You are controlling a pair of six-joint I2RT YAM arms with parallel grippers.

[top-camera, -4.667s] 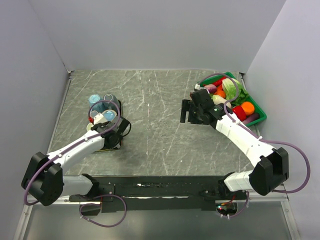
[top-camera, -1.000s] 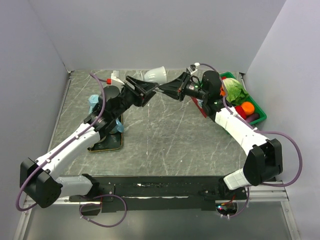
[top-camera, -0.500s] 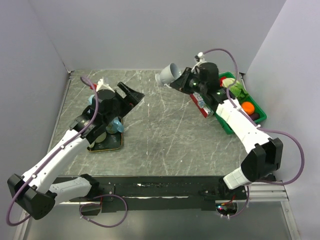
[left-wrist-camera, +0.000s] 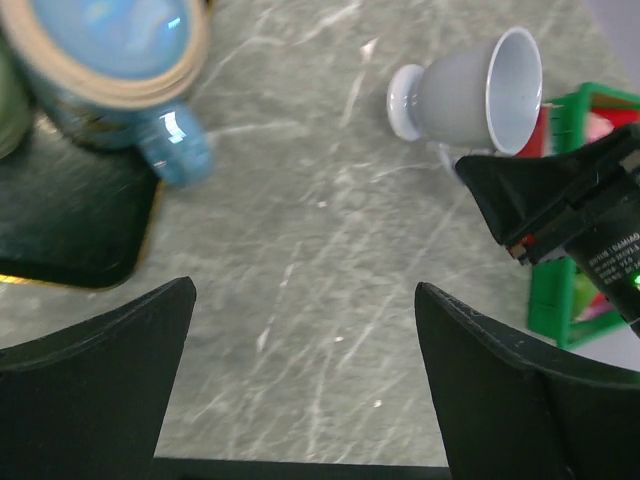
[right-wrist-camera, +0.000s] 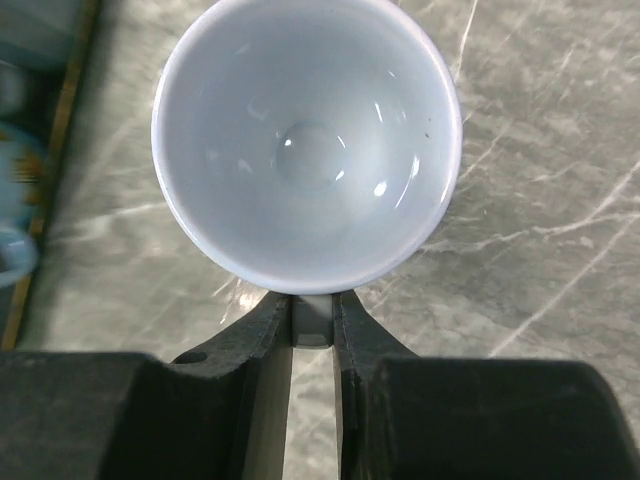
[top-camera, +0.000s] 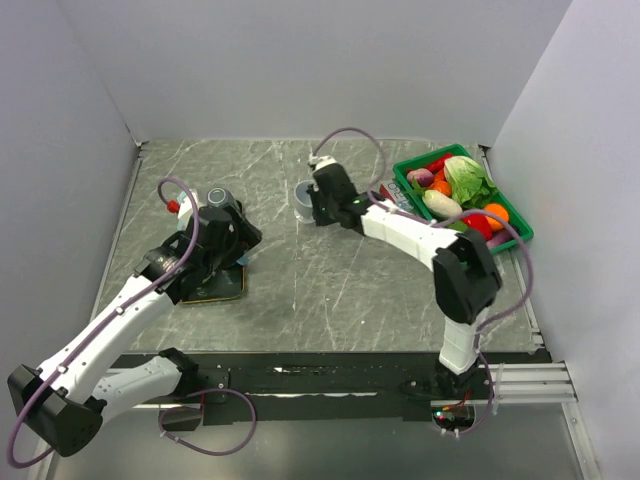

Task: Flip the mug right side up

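Mug upright again: my right gripper (right-wrist-camera: 312, 320) is pinched narrow on the handle of the mug (right-wrist-camera: 310, 150). Its white bowl opens straight up at my wrist camera, with the grey counter (right-wrist-camera: 540, 200) close beneath it. A second ago both my grippers met on it in mid-air. Half a second ago my right gripper alone held it high and tipped toward the back wall. Since then I have swung it down and inward, mouth upward, so it sits directly ahead of my right fingertips. My left gripper (left-wrist-camera: 302, 290) has let go and drawn back, its jaws spread wide and holding nothing. A blue mug (left-wrist-camera: 110, 60) on its dark tray (left-wrist-camera: 70, 220) lies just ahead of one finger, and the mug stands farther off beyond the other. By my reading the turn itself is done. I cannot tell whether the foot touches the counter yet, so what likely remains is setting it down and freeing the handle.
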